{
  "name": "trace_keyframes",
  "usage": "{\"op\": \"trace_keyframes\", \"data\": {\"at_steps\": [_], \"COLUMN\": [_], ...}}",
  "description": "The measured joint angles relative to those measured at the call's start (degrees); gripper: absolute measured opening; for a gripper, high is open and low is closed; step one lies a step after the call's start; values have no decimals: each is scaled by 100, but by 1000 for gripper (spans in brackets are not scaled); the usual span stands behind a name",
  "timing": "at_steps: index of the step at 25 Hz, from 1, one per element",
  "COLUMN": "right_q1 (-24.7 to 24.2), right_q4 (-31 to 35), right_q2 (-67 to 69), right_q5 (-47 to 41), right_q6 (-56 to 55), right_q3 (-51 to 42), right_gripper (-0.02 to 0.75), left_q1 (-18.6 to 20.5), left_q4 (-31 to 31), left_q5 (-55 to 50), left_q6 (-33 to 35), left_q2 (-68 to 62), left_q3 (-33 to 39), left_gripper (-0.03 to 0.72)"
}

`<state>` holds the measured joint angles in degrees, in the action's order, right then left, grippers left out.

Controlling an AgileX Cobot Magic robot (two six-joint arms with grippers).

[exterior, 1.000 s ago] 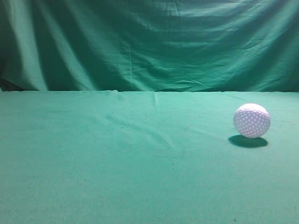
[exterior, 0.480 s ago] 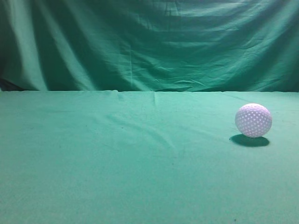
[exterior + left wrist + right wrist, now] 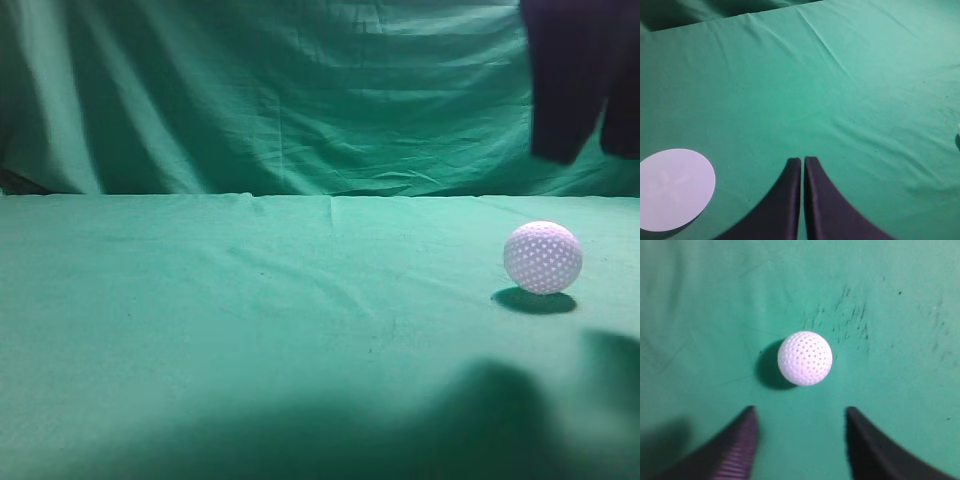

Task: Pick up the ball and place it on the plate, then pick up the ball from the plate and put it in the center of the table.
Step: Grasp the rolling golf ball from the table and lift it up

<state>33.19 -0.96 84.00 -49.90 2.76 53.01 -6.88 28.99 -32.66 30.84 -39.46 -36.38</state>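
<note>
The ball (image 3: 542,257) is sitting free on the tabletop (image 3: 250,320), well over to the right in the exterior view, with nothing touching it and its shadow lying just beneath it. The right pincer (image 3: 799,437) is hanging above it with its fingers spread — in the right wrist view the ball (image 3: 805,358) is lying just ahead of the gap and roughly centred on it, and in the exterior view the dark fingers (image 3: 565,85) are showing high above the ball. The left pincer (image 3: 803,162) is idling with its fingers pressed together, empty, over bare cloth; the plate (image 3: 674,188), a flat white disc, is lying near it to the left and is also bare. So the first pick-up seems to be the step in hand, with nothing grasped yet. The next move is likely calling for a straight descent until the fingers are flanking the ball's widest part, then a gentle closing — a round, hard ball on cloth could roll away if one finger is arriving first.
</note>
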Motion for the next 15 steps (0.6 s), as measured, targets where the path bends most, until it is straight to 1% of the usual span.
{"op": "trace_keyframes", "data": {"at_steps": [2, 3, 4, 15], "right_q1": [0, 0, 0, 0], "right_q4": [-70, -98, -136, -187], "right_q2": [286, 386, 494, 1442], "right_q5": [13, 0, 0, 113], "right_q6": [-316, -462, -576, -852], "right_q3": [90, 136, 168, 546], "right_gripper": [518, 573, 599, 595], "left_q1": [0, 0, 0, 0], "left_q4": [0, 0, 0, -26], "left_q5": [-23, -32, -32, -44], "left_q6": [0, 0, 0, 12], "left_q2": [0, 0, 0, 0], "left_q3": [0, 0, 0, 0], "left_gripper": [0, 0, 0, 0]}}
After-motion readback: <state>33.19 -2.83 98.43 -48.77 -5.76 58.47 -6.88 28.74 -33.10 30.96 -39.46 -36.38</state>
